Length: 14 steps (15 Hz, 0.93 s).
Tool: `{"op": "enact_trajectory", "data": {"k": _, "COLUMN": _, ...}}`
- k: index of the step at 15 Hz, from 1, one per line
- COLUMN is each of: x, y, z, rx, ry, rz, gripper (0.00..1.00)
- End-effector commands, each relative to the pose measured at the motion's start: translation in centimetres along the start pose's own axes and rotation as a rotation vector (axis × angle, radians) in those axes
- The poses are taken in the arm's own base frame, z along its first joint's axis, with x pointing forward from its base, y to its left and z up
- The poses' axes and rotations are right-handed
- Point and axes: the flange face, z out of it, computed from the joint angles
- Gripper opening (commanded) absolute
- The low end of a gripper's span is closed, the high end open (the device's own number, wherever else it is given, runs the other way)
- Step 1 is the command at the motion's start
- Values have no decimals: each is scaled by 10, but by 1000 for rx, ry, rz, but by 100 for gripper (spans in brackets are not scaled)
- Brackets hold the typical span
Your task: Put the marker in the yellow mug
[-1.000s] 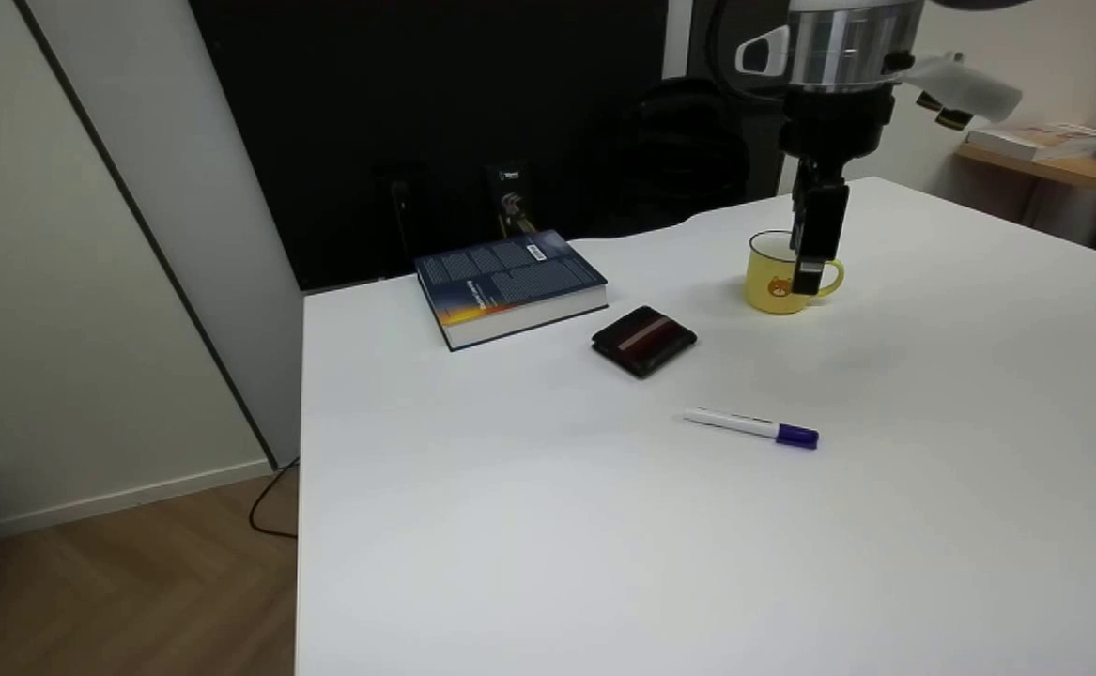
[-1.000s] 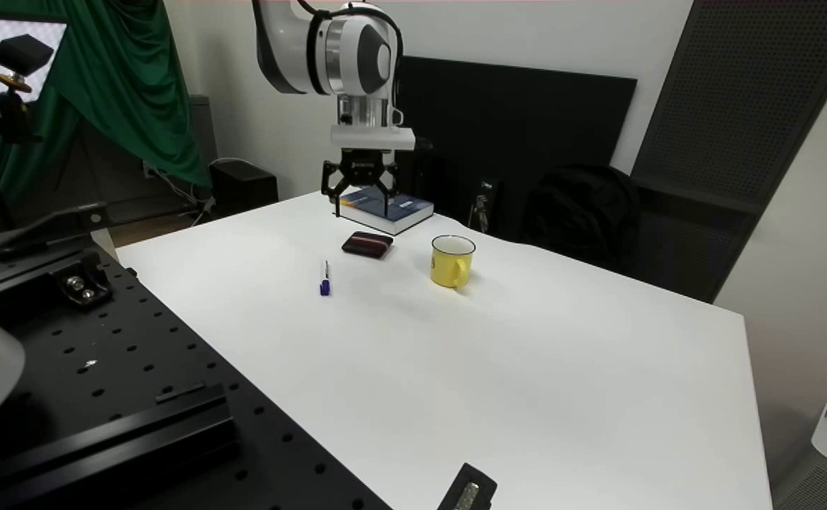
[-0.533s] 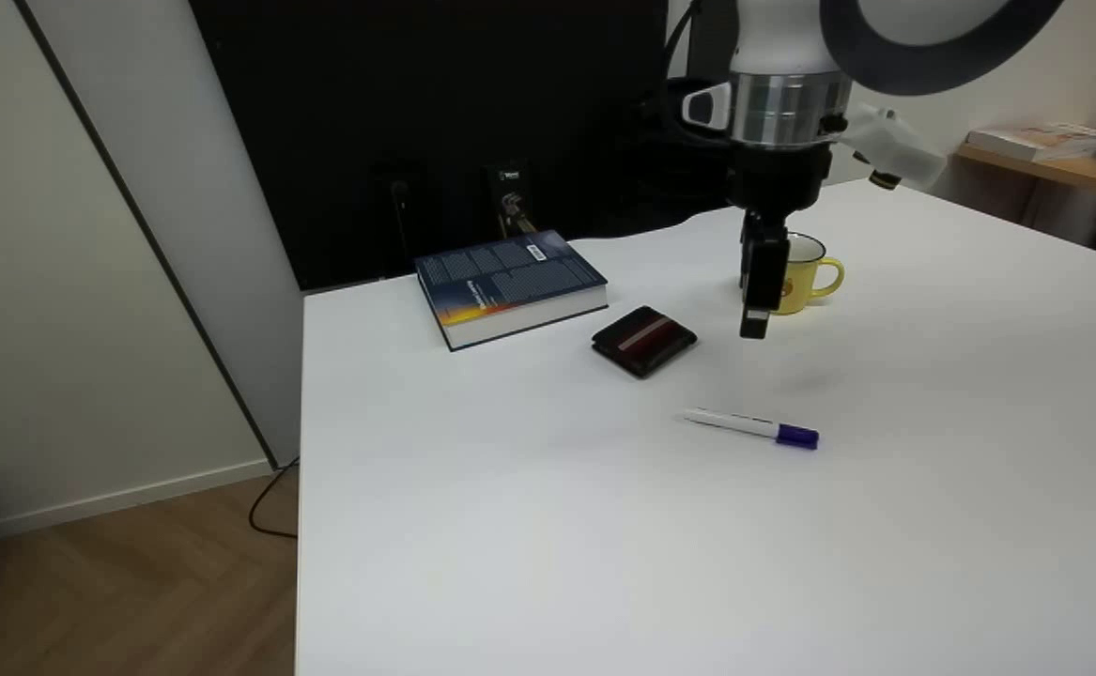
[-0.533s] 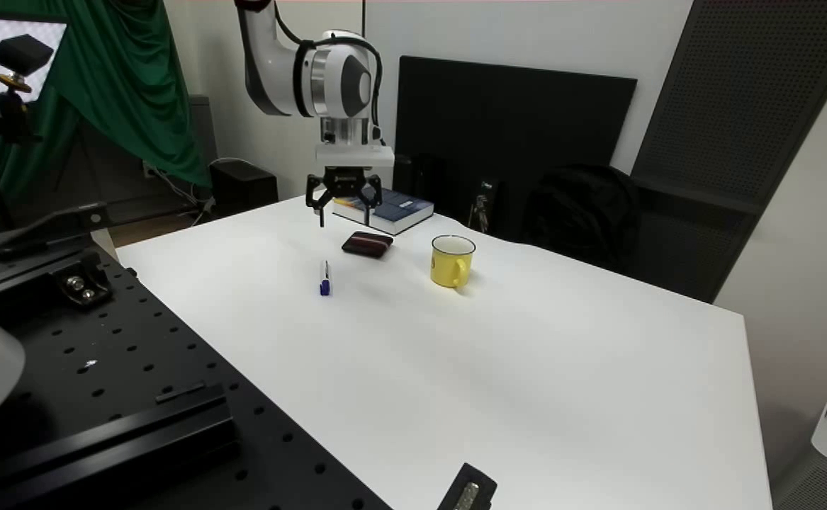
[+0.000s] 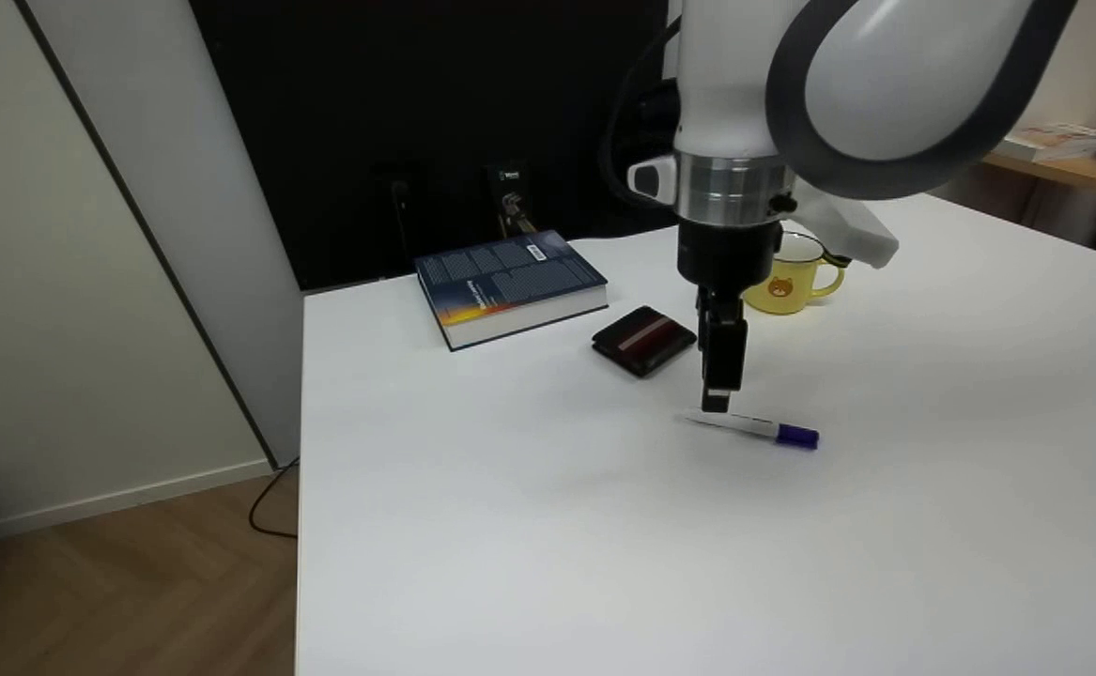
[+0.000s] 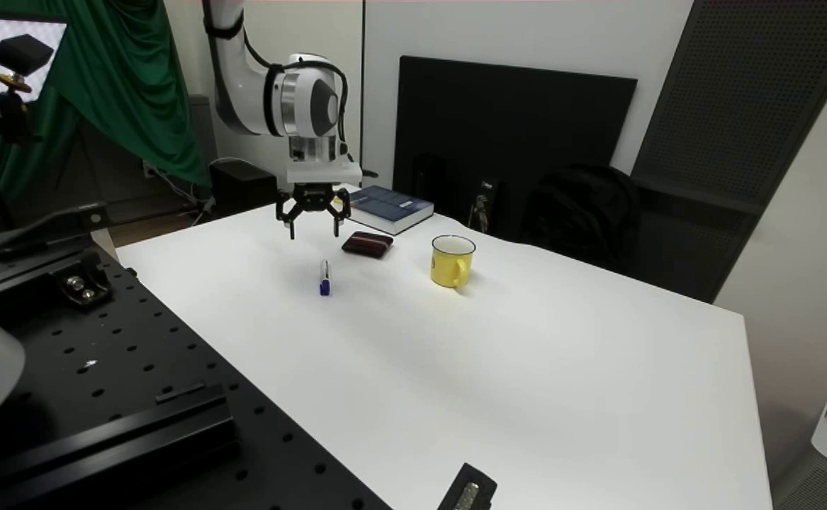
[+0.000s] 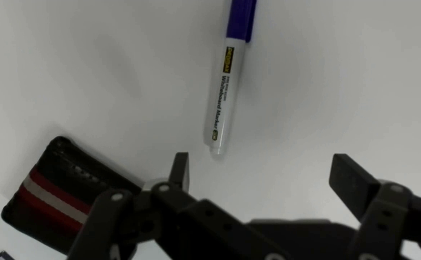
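While the marker (image 7: 228,86) lay flat on the white worktop (image 5: 510,563), well in from its visible edges, the gripper (image 6: 314,236) hung over that surface, fingers spread wide, the marker's white end just ahead of the fingertips in the wrist view. Purple-blue cap was on, pointing away from the gripper; print read "Whiteboard Marker". Black wallet (image 5: 643,342) with a red-and-pale stripe lay between marker and blue book (image 5: 510,282), partly covered by the gripper in the wrist view. Yellow mug (image 6: 448,268) stood upright toward the edge along the black panel (image 6: 512,106), well apart from the marker, partly behind the arm (image 5: 726,113) in an exterior view. Book lay flat by that same edge, near the far left corner in an exterior view. Perforated black plate (image 6: 137,340) ran along the left edge in an exterior view; green curtain (image 6: 137,106) hung beyond the left corner there.
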Motion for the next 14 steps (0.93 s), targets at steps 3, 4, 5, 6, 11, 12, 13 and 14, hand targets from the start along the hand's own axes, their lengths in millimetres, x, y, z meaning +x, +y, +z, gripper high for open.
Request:
{"op": "enact_trajectory", "data": {"k": 3, "x": -5, "y": 10, "z": 28, "rx": -13, "ry": -29, "rz": 44, "gripper": 100}}
{"op": "enact_trajectory", "data": {"k": 4, "x": -6, "y": 12, "z": 31, "rx": -16, "ry": -30, "rz": 48, "gripper": 100}}
{"op": "enact_trajectory", "data": {"k": 5, "x": -8, "y": 14, "z": 34, "rx": -17, "ry": -33, "rz": 51, "gripper": 100}}
{"op": "enact_trajectory", "data": {"k": 6, "x": -9, "y": 16, "z": 38, "rx": -24, "ry": -33, "rz": 54, "gripper": 100}}
{"op": "enact_trajectory", "data": {"k": 11, "x": -8, "y": 21, "z": 50, "rx": -31, "ry": -8, "rz": 82, "gripper": 100}}
{"op": "enact_trajectory", "data": {"k": 12, "x": -8, "y": 21, "z": 52, "rx": -32, "ry": -4, "rz": 86, "gripper": 100}}
{"op": "enact_trajectory", "data": {"k": 13, "x": -7, "y": 20, "z": 54, "rx": -35, "ry": -2, "rz": 92, "gripper": 100}}
{"op": "enact_trajectory", "data": {"k": 14, "x": -7, "y": 20, "z": 55, "rx": -33, "ry": 1, "rz": 96, "gripper": 100}}
